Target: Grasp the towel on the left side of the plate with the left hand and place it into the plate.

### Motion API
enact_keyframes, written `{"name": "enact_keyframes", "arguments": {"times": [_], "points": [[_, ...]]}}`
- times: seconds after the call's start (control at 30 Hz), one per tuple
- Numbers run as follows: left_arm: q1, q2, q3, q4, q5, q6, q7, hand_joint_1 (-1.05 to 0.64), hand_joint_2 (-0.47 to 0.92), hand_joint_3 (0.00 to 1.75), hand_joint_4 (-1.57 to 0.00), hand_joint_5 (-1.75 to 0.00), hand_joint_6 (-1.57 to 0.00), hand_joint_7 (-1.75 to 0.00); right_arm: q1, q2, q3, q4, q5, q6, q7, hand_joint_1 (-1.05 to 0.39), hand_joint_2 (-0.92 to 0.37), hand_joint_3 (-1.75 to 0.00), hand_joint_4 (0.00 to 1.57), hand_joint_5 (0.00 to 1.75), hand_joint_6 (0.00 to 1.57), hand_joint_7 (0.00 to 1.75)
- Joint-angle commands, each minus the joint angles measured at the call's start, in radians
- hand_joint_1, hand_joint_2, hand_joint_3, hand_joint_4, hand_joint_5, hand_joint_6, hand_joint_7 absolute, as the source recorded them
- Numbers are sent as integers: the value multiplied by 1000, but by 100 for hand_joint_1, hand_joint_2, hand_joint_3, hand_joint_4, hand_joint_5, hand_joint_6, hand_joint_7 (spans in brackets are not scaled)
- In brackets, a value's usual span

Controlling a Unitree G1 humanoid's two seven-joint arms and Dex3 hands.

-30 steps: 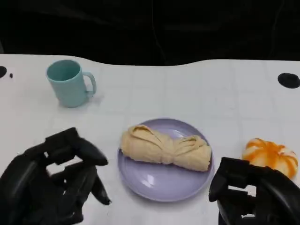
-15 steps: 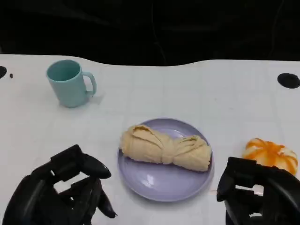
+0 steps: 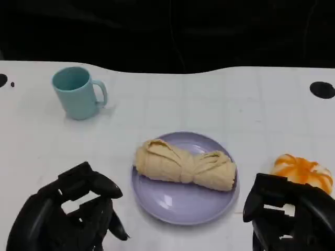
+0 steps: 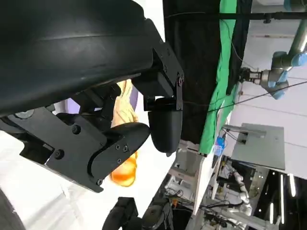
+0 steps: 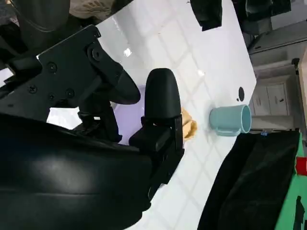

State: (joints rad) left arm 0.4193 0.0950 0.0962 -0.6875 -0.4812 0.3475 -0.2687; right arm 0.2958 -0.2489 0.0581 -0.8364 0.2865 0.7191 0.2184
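A rolled tan towel (image 3: 184, 167) lies across the lilac plate (image 3: 180, 205) in the middle of the table. My left hand (image 3: 70, 214) hovers low at the plate's left, fingers apart and holding nothing. My right hand (image 3: 285, 214) sits at the plate's right, also holding nothing with fingers apart. The left wrist view shows my left hand's fingers (image 4: 158, 120) with a sliver of the towel (image 4: 123, 103) and the plate (image 4: 134, 98) behind them. In the right wrist view the towel (image 5: 188, 125) and plate (image 5: 134, 112) peek out past my right hand's fingers (image 5: 160, 103).
A teal mug (image 3: 77, 92) stands at the back left, seen too as the mug (image 5: 230, 120) in the right wrist view. An orange-and-white pumpkin-shaped object (image 3: 302, 173) lies right of the plate, just beyond my right hand. A black round mark (image 3: 322, 89) is at the table's far right.
My left hand has come down a little lower, and my right hand has barely moved. The towel stays on the plate.
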Motion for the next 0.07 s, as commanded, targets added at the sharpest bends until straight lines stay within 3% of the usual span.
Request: {"name": "enact_keyframes", "arguments": {"times": [0.03, 0.07], "points": [[-13, 21, 16, 13, 2, -5, 9, -13, 55, 116, -88, -159, -81, -141, -3, -14, -1, 2, -2, -14, 3, -8, -54, -124, 72, 175, 65, 155], [-14, 23, 17, 13, 2, -4, 8, -14, 55, 116, -88, -158, -81, -141, -3, -14, 0, 1, -3, -13, 2, -8, -54, -124, 72, 175, 65, 155]]}}
